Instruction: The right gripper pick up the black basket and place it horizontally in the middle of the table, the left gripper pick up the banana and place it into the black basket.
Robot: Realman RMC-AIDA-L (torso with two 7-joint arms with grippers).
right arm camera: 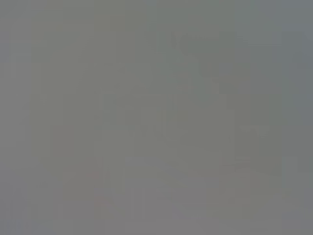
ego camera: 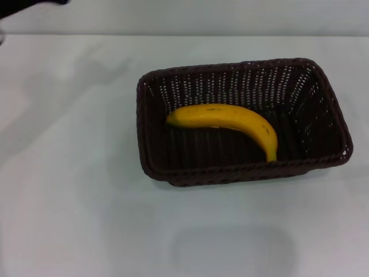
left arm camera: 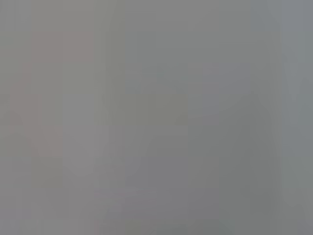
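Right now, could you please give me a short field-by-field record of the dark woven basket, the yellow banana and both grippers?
basket: dark brown-black rectangular woven wicker basket, long side across the head view, on the plain white table, somewhat right of centre
banana: single curved yellow banana, lying inside the basket, dark tip toward the left side
left gripper: only a dark sliver at the far left corner, away from the basket
right gripper: not in view
wrist views: show nothing usable
task state: both placements look done

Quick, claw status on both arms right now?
Left claw: only a dark sliver at the head view's top left corner; open or closed cannot be told.
Right claw: not in view.
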